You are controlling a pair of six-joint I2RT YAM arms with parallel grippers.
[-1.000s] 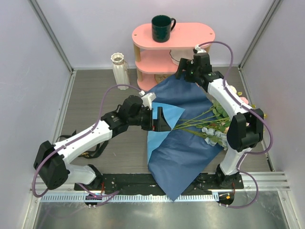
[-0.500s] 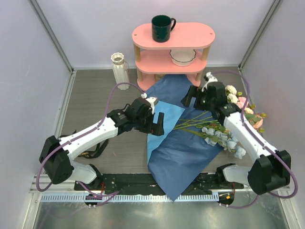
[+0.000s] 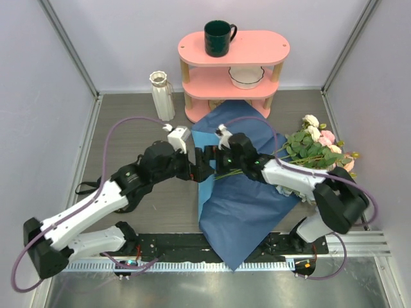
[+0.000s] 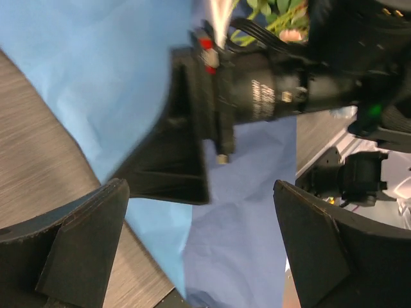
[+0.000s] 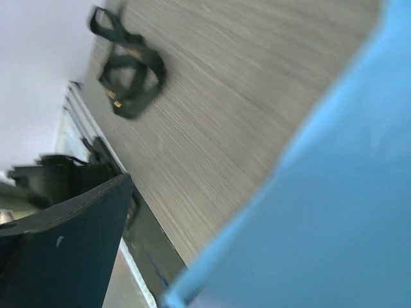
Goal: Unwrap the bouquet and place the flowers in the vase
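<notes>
**Both arms' fingers spread wide over the partly opened paper**

The left fingers (image 4: pixel 77 244) stand fully apart with nothing between them. They face the right fingers (image 4: pixel 168 157) just above the blue paper sheet (image 3: pixel 247 208), which lies only partly open in the middle of the worktop (image 3: pixel 125 106). The right fingers also look wide open and empty, though their own wrist view shows only one of them. The flowers (image 3: pixel 314 142) lie loose at the right of the worktop, with their heads near the right wall and their stems reaching back onto the paper under the right arm. The vase (image 3: pixel 162 95) stands upright at the back, just left of the pink shelf (image 3: pixel 257 48) and well apart from the flowers. A black ribbon (image 5: pixel 153 64) lies on bare worktop left of the paper.
</notes>
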